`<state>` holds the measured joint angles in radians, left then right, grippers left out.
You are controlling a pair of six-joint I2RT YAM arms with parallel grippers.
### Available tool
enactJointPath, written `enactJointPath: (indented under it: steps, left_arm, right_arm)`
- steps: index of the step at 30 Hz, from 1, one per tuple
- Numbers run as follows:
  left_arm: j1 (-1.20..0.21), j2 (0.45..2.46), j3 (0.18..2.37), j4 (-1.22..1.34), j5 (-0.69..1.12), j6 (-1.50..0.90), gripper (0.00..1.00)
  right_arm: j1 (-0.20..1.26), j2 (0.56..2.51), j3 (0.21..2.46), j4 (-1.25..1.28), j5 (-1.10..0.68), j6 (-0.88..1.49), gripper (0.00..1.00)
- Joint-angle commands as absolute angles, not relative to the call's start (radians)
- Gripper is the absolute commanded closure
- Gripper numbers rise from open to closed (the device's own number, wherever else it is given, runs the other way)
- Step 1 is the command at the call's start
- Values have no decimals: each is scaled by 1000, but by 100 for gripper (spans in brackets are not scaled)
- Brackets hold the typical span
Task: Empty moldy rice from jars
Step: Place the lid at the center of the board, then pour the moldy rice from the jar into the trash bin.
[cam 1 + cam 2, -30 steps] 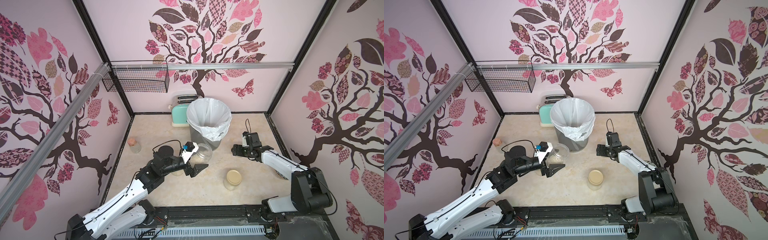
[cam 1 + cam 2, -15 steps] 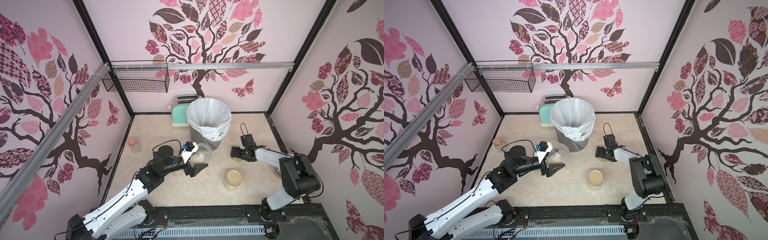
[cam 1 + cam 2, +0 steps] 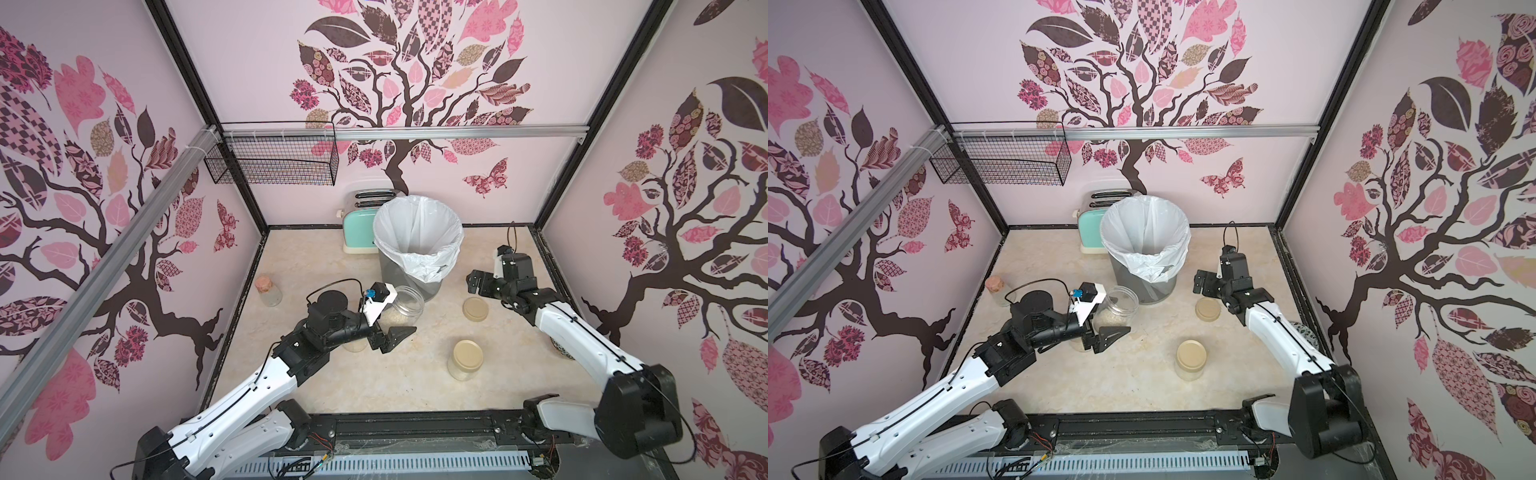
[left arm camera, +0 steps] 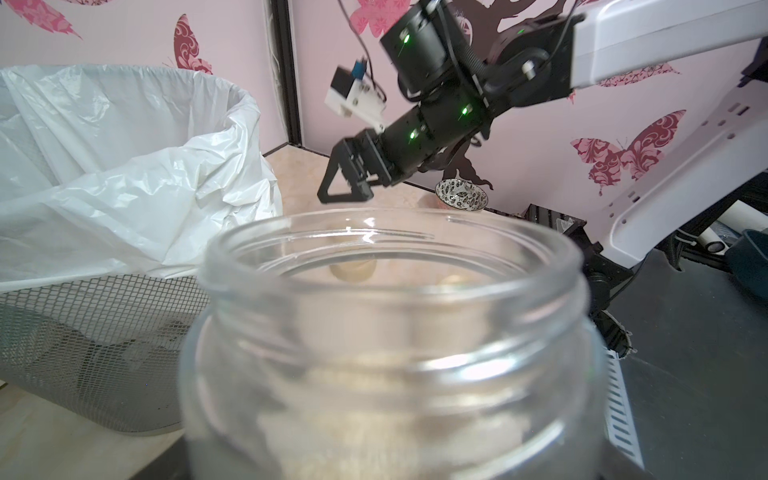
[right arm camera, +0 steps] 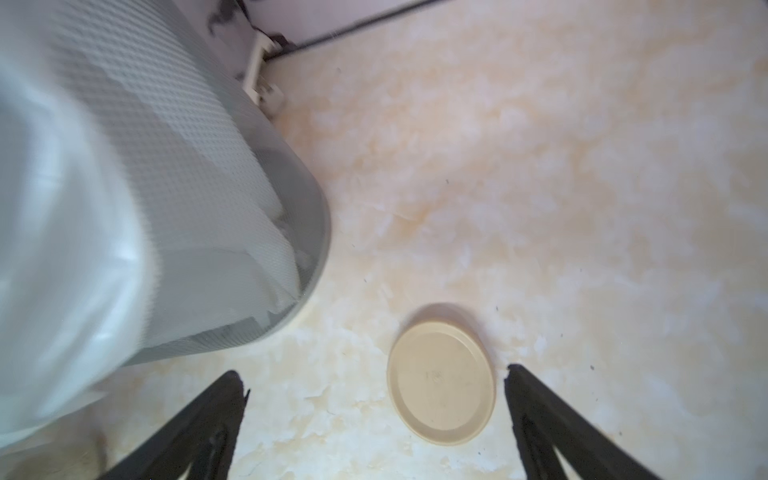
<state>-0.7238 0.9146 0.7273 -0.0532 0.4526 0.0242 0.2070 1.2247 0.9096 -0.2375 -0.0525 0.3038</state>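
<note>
Mock home kitchen inside a lab booth: pink tree-patterned wall panels [image 3: 257, 62] in black metal framing [image 3: 192, 79], beige marble-look table [image 3: 316, 257], mint-green toaster [image 3: 358, 228], grey mesh waste bin with white liner [image 3: 390, 270], black wire basket [image 3: 274, 166].

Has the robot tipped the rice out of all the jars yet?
Not yet. One lid is off, lying on the table under the open right gripper. The left gripper holds the open jar beside the bin, with rice inside. Left to do: tip it in, then open and empty the closed jar. A third jar peeks out under the left arm.
</note>
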Motion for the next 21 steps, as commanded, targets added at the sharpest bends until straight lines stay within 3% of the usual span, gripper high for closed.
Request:
enactJointPath:
  steps: [1, 12, 21]
  left_arm:
    - [-715, 911, 752, 32, 461, 31, 44]
    - [-658, 969, 853, 22, 494, 66, 44]
    - [-527, 1149, 1102, -11, 587, 142, 44]
  right_arm:
    - [201, 1137, 981, -319, -156, 231, 1]
    - [201, 1059, 1209, -414, -434, 213, 1]
    - [201, 1111, 1377, -429, -550, 202, 1]
